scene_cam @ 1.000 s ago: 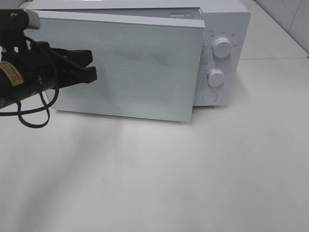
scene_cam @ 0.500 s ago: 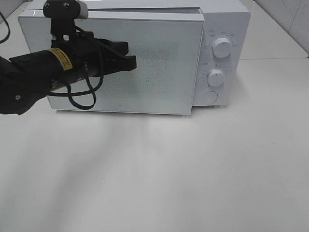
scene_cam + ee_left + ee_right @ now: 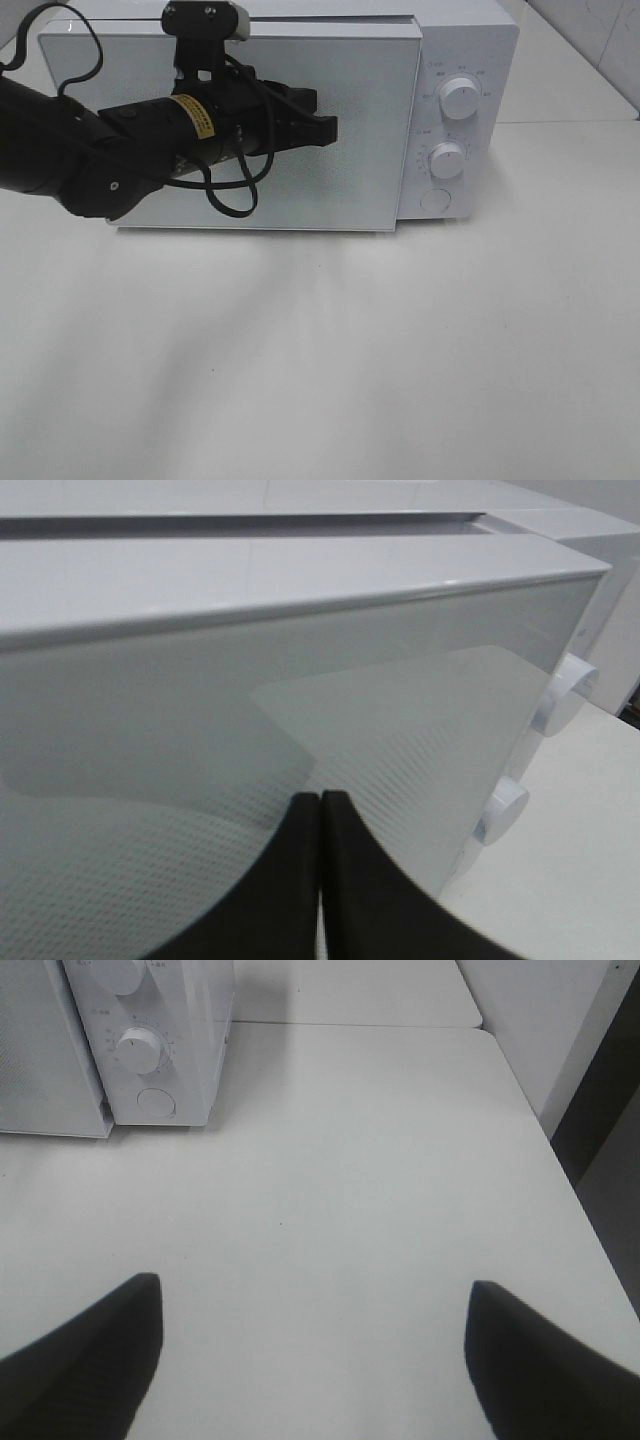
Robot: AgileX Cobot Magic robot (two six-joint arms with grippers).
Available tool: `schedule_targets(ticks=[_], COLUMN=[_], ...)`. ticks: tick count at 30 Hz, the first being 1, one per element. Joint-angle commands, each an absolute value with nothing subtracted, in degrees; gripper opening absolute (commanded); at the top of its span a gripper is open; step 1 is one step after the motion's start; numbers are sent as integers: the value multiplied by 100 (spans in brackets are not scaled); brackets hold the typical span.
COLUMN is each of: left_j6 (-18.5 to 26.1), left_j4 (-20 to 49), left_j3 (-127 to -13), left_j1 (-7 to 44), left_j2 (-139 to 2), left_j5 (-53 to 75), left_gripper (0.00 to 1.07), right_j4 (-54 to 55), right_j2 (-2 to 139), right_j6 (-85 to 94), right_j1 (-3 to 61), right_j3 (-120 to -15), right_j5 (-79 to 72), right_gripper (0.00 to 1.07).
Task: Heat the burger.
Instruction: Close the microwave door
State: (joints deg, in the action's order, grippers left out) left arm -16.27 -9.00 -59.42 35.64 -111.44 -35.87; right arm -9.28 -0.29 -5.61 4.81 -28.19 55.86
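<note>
The left claw (image 3: pixel 325 128) is pinched shut with nothing between its tips, and in the left wrist view those tips (image 3: pixel 320 810) sit close against the dotted glass of the microwave door (image 3: pixel 345 195), near its middle. The step in hand looks like pushing the door closed. The door is not home yet: its free edge stands proud of the control panel, and a dark slit shows along its top. A good finish probably means pressing nearer that free edge, away from the hinge, straight into the face until the latch catches, without sliding across the glass or shoving the whole microwave (image 3: pixel 470 50) backward. The burger is in none of the views. It may be behind the door, but the glass is too frosted to tell. After closing, the upper knob (image 3: pixel 459 98) and lower knob (image 3: pixel 447 159) would need setting. The right claw (image 3: pixel 312 1285) hangs spread wide and empty above the table (image 3: pixel 350 360), well apart from the microwave. The table is plain white and smooth, with nothing else on it in front. Behind the microwave, pale wall tiles (image 3: pixel 600 30) close off the far corner.
</note>
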Motion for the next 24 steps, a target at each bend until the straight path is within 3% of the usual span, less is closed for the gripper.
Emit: schedule_targets(ticks=[1,19,24], left_j6=[-1621,-1404,-1404], left_j4=[-682,-476,-498], left_j3=[-6354,-7752,-7741], left_j1=[3598,3753,4045], left_j2=[-11287,-11986,-11734], left_j5=[-3415,-2647,-1960], left_gripper=[0,0,0], right_j4=[-945,-951,-951], right_j2=[-223,-223,-223], right_j6=[-584,-590,-590], right_j1=[447,447,447], right_j3=[-2802,-2802,-2802], right_j5=[5512,5512,5512], right_gripper=[75,75,75])
